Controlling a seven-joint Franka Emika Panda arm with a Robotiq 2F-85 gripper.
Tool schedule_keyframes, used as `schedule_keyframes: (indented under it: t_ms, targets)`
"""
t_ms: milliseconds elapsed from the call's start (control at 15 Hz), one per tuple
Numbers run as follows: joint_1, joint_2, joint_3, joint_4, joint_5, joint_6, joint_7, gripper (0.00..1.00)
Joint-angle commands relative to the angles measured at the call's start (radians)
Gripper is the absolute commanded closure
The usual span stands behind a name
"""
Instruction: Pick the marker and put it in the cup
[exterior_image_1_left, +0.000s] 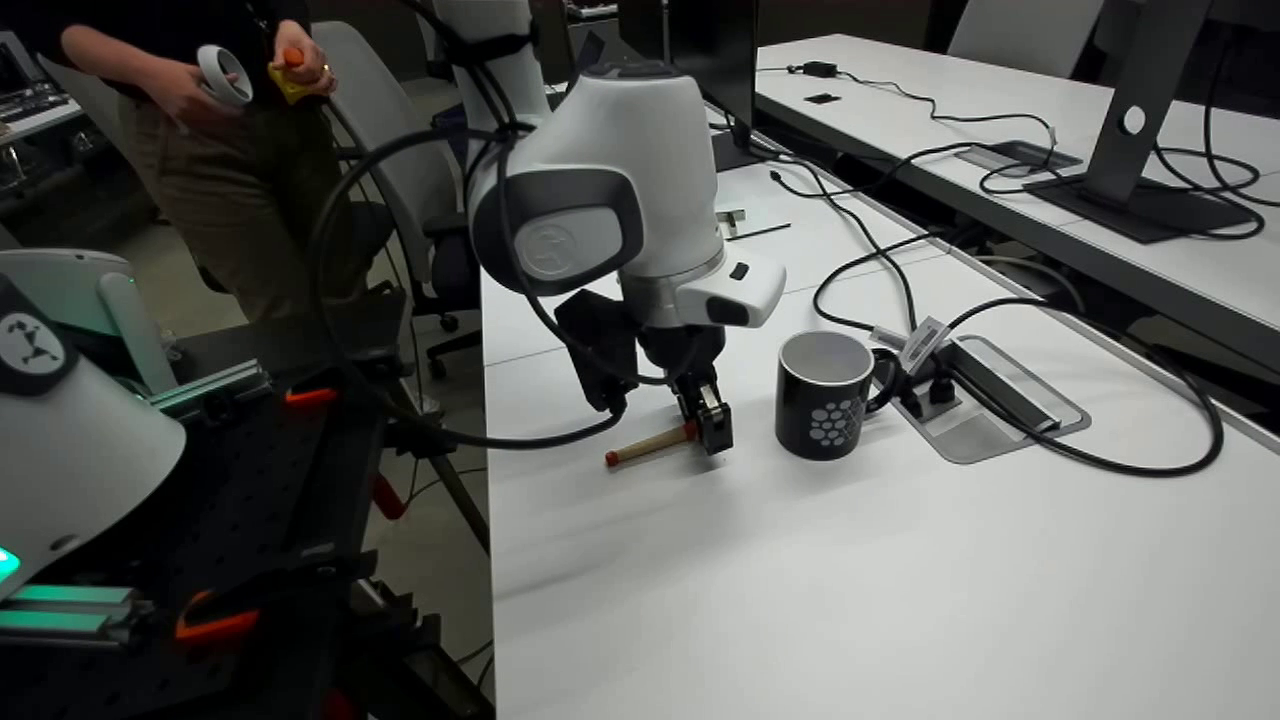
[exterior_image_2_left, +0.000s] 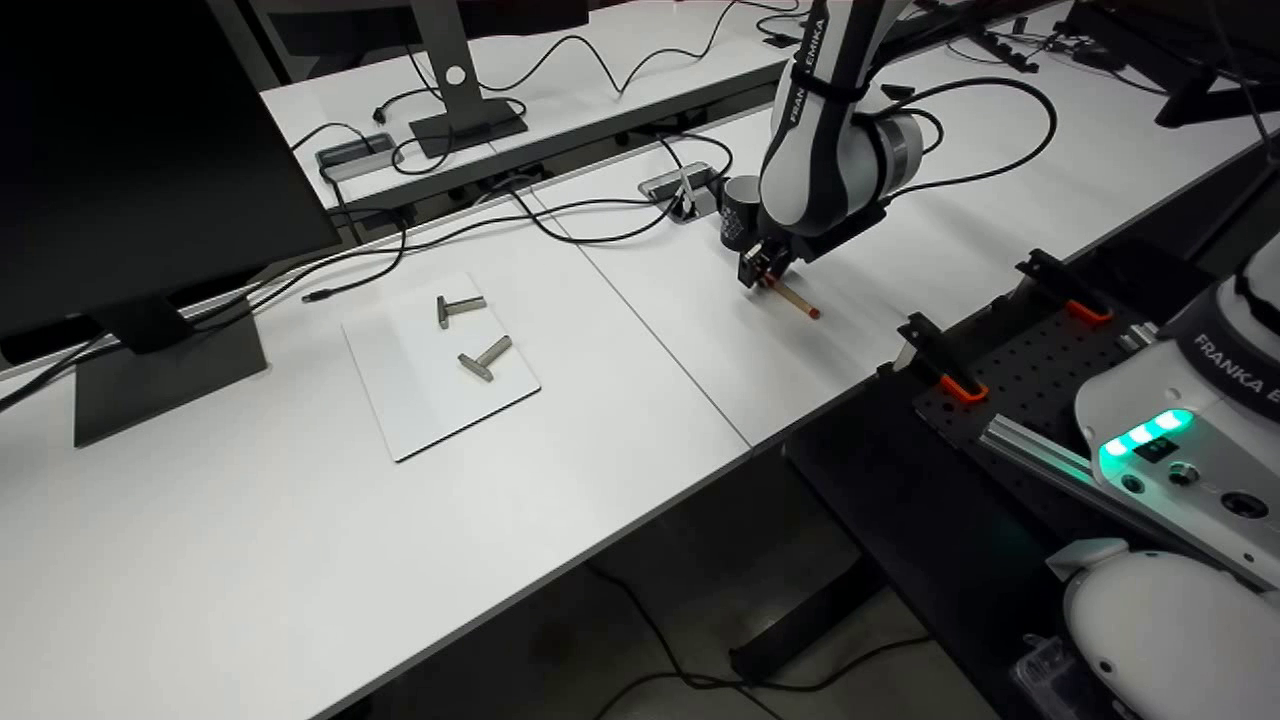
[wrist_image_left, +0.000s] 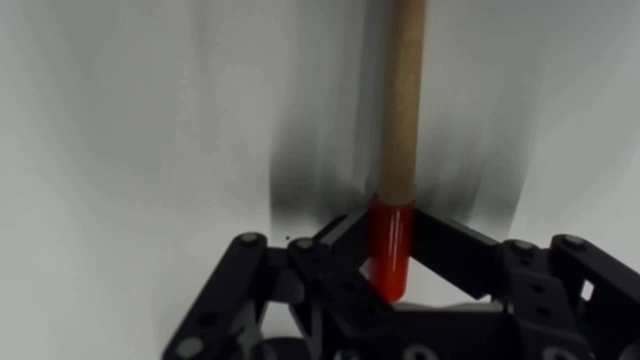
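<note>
The marker is a thin tan stick with red ends. It shows in both exterior views (exterior_image_1_left: 648, 446) (exterior_image_2_left: 795, 298) and in the wrist view (wrist_image_left: 401, 120). My gripper (exterior_image_1_left: 708, 432) (exterior_image_2_left: 762, 268) (wrist_image_left: 392, 235) points down and is closing around the marker's red end, still partly open, with a fingertip on each side. The marker lies nearly level, at or just above the white table; I cannot tell whether it touches. The cup, a black mug with white dots and a side handle, stands upright beside the gripper in both exterior views (exterior_image_1_left: 822, 405) (exterior_image_2_left: 738, 218). The cup's inside looks pale, and its bottom is hidden.
A table box (exterior_image_1_left: 1000, 395) with black cables sits right behind the cup's handle. A white board (exterior_image_2_left: 430, 400) with two metal T-shaped pieces (exterior_image_2_left: 486, 358) lies farther along the table. Monitors stand on the tables. A person (exterior_image_1_left: 230, 150) stands near the arm.
</note>
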Motion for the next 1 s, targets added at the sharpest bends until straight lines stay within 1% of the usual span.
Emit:
schedule_keyframes:
  t_ms: [0,133,267,667,933]
  targets:
    - [-0.005,0.011,-0.003,0.016,-0.017,-0.023,0.005,0.94]
    - [0.0,0.011,-0.007,0.016,-0.016,-0.025,0.007,0.94]
    - [0.003,0.01,-0.011,0.015,-0.016,-0.029,0.007,1.0]
    - [0.007,0.008,-0.017,0.014,-0.015,-0.037,0.009,1.0]
    - [0.023,0.003,-0.033,0.01,-0.012,-0.035,0.013,1.0]
